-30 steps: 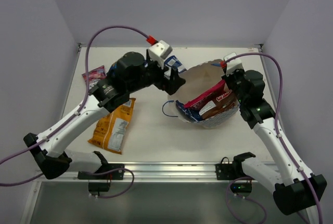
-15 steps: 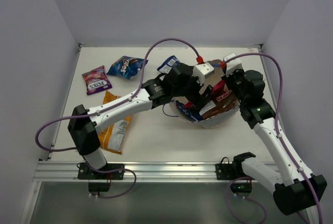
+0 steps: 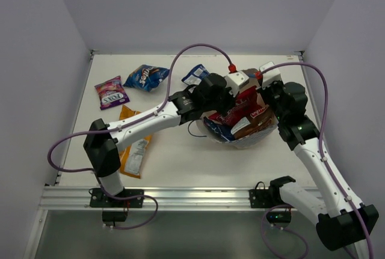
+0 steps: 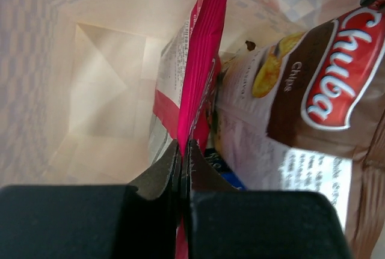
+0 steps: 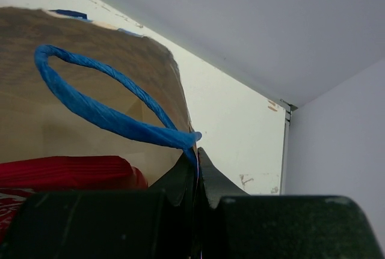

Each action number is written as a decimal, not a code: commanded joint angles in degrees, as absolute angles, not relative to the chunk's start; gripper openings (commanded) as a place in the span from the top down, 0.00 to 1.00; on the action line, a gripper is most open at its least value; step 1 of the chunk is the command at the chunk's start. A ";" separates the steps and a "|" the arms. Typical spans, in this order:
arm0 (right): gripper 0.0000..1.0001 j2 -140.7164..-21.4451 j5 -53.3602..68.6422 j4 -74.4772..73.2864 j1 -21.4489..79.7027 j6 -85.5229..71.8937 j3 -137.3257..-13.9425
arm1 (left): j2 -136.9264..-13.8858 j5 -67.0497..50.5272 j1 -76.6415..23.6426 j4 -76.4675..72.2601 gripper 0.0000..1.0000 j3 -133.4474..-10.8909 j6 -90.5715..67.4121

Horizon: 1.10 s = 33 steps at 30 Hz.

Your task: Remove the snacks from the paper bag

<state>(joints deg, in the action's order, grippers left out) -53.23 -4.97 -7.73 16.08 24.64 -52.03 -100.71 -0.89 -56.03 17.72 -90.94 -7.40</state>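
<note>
The paper bag (image 3: 242, 140) stands upright at centre right, mouth facing up. My left gripper (image 3: 232, 105) reaches into that mouth. In the left wrist view this gripper (image 4: 183, 149) is shut on the edge of the large pink-red packet (image 4: 202, 60), with the brown-and-white chip bag (image 4: 299, 112) beside it on the right. My right gripper (image 5: 197, 152) is shut on the bag's rim by the blue cord handle (image 5: 101, 112). Out on the table lie the orange-yellow packet (image 3: 135, 149), the pink-purple packet (image 3: 111, 92), the blue packet (image 3: 146, 77) and the blue-white packet (image 3: 194, 74).
The left arm stretches across the table over the orange-yellow packet. White walls close in the table on three sides. A metal rail (image 3: 180, 198) runs along the near edge, with both arm bases on it.
My left arm swung right from the back of the table into the bag's mouth and its jaws shut on the pink-red packet. The right arm kept still on the rim.
</note>
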 commanded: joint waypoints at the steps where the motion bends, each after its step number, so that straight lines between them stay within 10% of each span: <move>1: 1.00 -52.47 -7.11 -2.90 16.00 25.22 -51.94 | -93.53 2.46 -56.25 17.74 1.00 -96.31 -6.24; 17: 1.00 -55.20 -11.51 -2.46 15.12 25.40 -51.94 | -74.82 29.50 -56.07 35.33 1.00 -118.56 -4.93; 33: 1.00 -53.88 -11.08 -2.46 15.12 24.61 -51.94 | -67.15 38.16 -55.81 36.48 1.00 -93.71 -6.59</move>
<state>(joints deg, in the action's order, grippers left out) -55.46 -9.98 -6.17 15.31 24.86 -51.96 -65.98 40.73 -55.88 39.79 -99.31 -5.08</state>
